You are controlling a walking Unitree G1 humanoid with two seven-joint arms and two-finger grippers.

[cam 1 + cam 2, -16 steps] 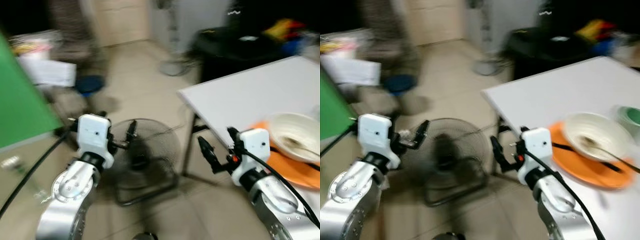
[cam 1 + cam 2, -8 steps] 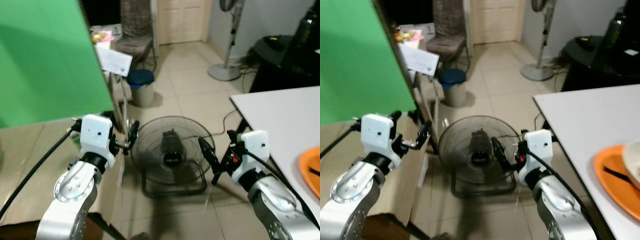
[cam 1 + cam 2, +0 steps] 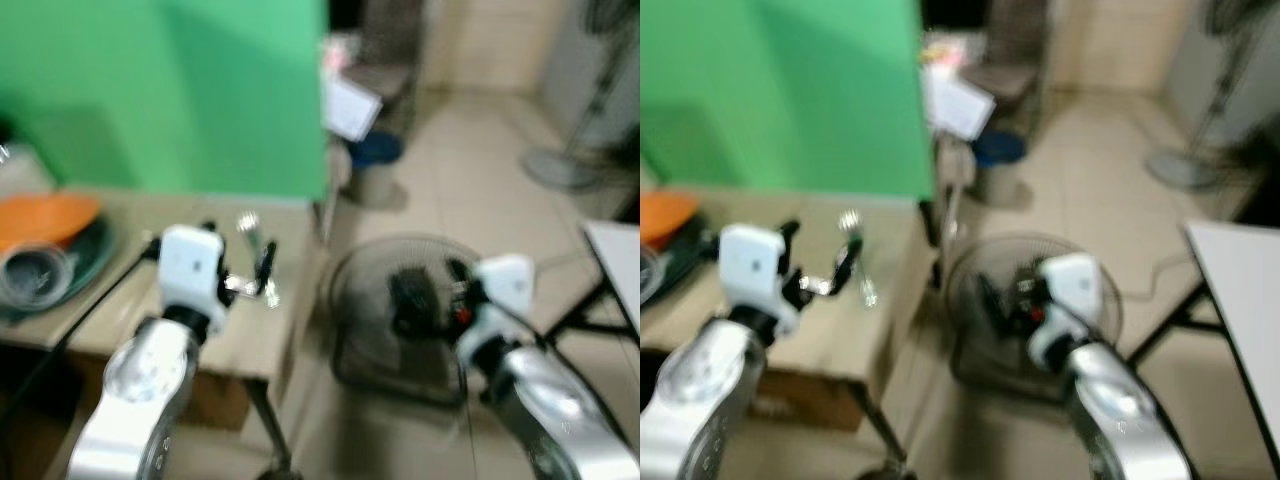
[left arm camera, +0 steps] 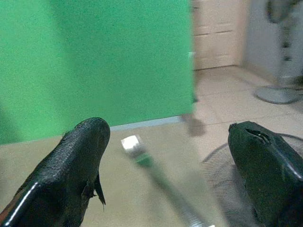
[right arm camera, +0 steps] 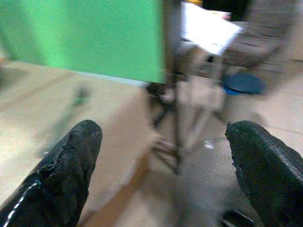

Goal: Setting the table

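The frames are motion-blurred; edges and small details are soft throughout.

Left tool [image 3: 262, 272]: two long black fingers with a rough, rubbery surface, spread wide apart and released, holding nothing. It hangs above the beige matte counter [image 3: 250, 330]. Just ahead of its fingertips, a slim shiny metal utensil [image 4: 156, 177] with a green band near its head lies on the counter top; its type cannot be determined through the blur.

To the left of this tool, near the counter's far edge, sits an orange plate [image 3: 45, 215] on a dark green round dish [image 3: 95, 250], with a grey round bowl-like object [image 3: 30, 275] in front. The stack is cut off by the frame edge.

Behind the left tool stands a flat green panel [image 3: 180, 90].

Right tool [image 5: 161, 156]: its textured black fingers are likewise spread, released and empty. Below and beyond it, a round wire-grille floor fan [image 3: 395, 320] rests on the tiled floor [image 3: 480, 210]. A white counter corner [image 3: 1240, 270] appears right of this tool, partly cropped.
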